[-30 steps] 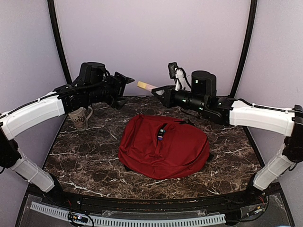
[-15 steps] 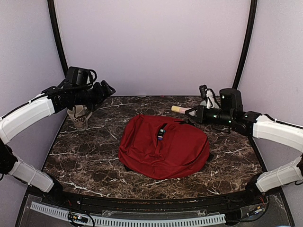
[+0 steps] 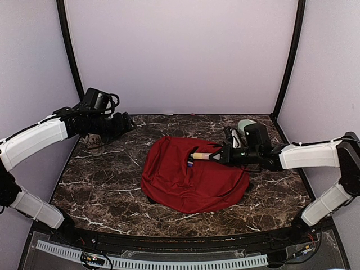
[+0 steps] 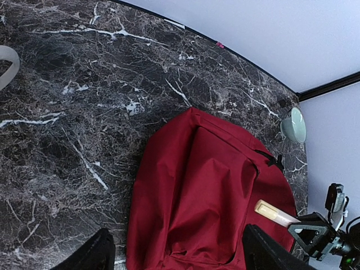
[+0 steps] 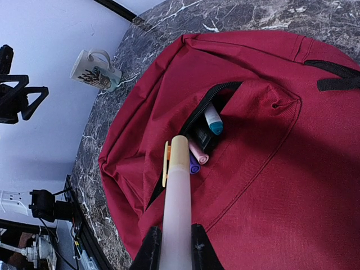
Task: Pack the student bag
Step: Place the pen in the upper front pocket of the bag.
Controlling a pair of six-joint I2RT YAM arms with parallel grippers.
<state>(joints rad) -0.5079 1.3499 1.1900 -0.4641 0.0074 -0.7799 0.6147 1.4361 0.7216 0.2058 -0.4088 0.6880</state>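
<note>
Student bag (image 3: 194, 180) lies flat mid-frame in top view, on dark marble table (image 3: 101, 191). Front pocket (image 5: 205, 121) is unzipped, w/ teal, pink & purple markers (image 5: 198, 153) poking out. Pale pen (image 5: 177, 191) w/ yellow clip has its tip just over the pocket opening. Right gripper (image 5: 175, 241), centre-right in top view, has fingers clamped on the barrel. Left gripper (image 3: 128, 120) is upper left, above table, fingers (image 4: 95, 256) wide apart, nothing btwn. Mug (image 5: 95, 70) sits at table's left edge. Pale green vessel (image 4: 295, 125) is near bag at far right.

Mug (image 5: 95, 71), green bowl (image 4: 295, 125), marble table (image 3: 101, 191)
</note>
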